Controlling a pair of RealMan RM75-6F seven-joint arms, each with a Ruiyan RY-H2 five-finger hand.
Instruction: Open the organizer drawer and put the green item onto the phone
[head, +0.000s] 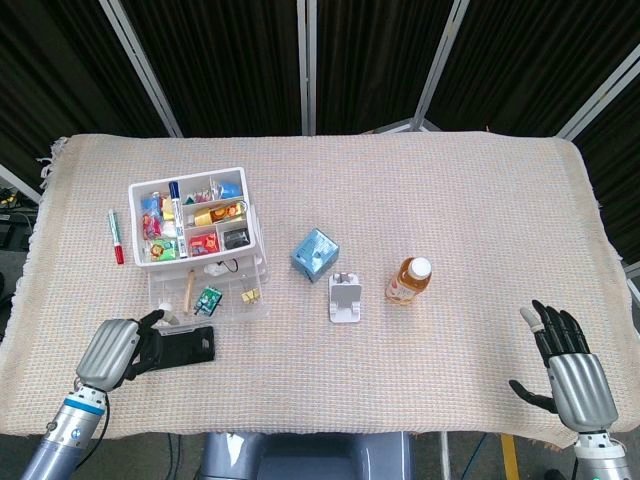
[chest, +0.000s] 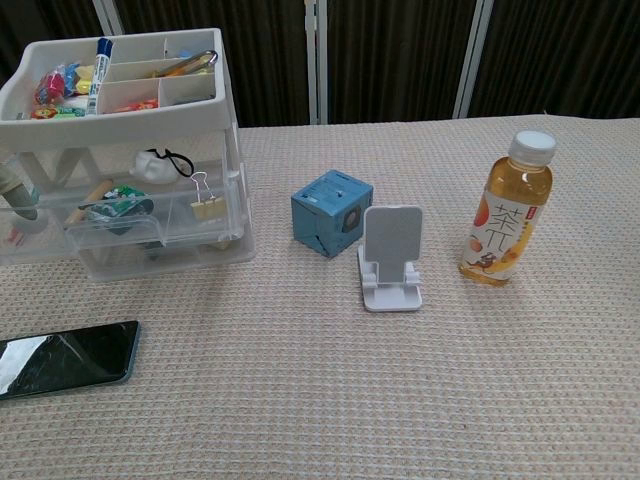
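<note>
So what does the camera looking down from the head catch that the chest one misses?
Only the head view shows the two hands, left by the phone and right near the table's front edge, plus the red and green marker beside the organizer. Only the chest view shows the clear drawer from the side and the bottle's label. Both show the organizer, phone, blue cube, white stand and bottle.

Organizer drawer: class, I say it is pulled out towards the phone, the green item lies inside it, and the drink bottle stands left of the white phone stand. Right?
One slip: the drink bottle stands right of the white phone stand, as the chest view shows. The drawer is pulled out towards the phone, with the green item inside.
</note>
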